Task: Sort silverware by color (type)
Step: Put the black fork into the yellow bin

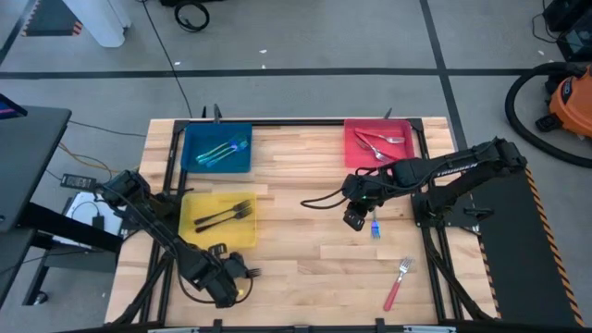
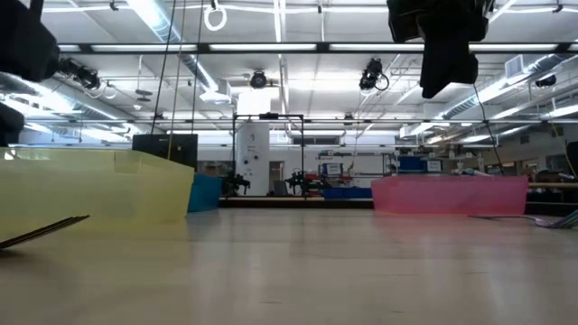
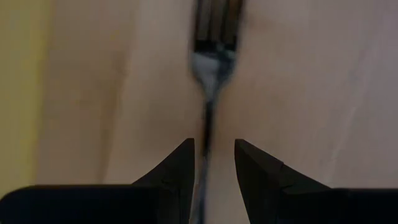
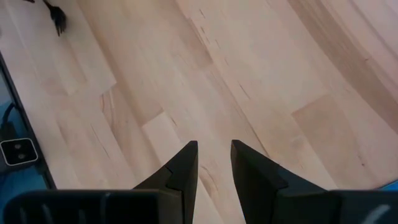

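**A:** What does the left side of the pale wooden surface point(image 1: 305, 268) show?

**B:** The left pincer point(image 3: 211, 165) sits low near the surface's front-left corner, just in front of the flat yellow tray point(image 1: 190, 239). Its fingers are narrowly spread astride the thin dark handle of a black fork point(image 3: 210, 65). The handle runs straight out along the pincer's own line, tines farthest away. Whether the fingers touch it, I cannot tell.

**A:** And to the right?

**B:** The right pincer point(image 1: 356, 219) hovers mid-right, slightly spread and empty. A blue-handled fork point(image 1: 376, 228) lies just beside it. A red-handled fork point(image 1: 397, 283) lies slanted near the front-right corner, nearer the right arm. Other forks rest in the blue tray point(image 1: 192, 157), the yellow tray and the red tray point(image 1: 351, 157).
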Motion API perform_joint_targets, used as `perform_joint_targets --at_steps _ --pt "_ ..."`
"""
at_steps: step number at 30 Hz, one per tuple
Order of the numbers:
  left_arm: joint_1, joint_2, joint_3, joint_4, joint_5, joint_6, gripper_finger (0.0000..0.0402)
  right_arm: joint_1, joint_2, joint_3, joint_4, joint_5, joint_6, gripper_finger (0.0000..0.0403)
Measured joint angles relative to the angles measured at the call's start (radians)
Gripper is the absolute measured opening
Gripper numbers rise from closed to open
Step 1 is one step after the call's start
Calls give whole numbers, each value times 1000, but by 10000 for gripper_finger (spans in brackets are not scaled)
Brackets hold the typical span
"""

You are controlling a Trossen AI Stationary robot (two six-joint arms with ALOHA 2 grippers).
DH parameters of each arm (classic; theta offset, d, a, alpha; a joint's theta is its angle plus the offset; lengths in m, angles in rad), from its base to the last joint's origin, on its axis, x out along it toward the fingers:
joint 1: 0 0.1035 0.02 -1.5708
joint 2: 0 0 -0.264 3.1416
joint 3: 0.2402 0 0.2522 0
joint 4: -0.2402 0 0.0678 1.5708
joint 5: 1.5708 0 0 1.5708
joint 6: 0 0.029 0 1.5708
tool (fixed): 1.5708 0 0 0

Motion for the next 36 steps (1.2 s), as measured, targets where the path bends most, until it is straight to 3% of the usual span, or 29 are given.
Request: perform_joint_targets --at_steps 13,17,22,28,36 --pt "9 -5 -75 77 10 -42 111 0 0 0 0 0 -1 104" --pt "8 -4 -77 80 -1 -64 81 0 0 0 0 0 -2 104" --pt "8 -4 -80 105 -1 -65 17 0 0 0 0 0 -2 104" --pt "-2 -11 -79 109 -9 -64 8 0 0 0 0 0 -5 104" --pt "-2 -19 59 2 13 19 2 0 0 0 0 1 -6 104"
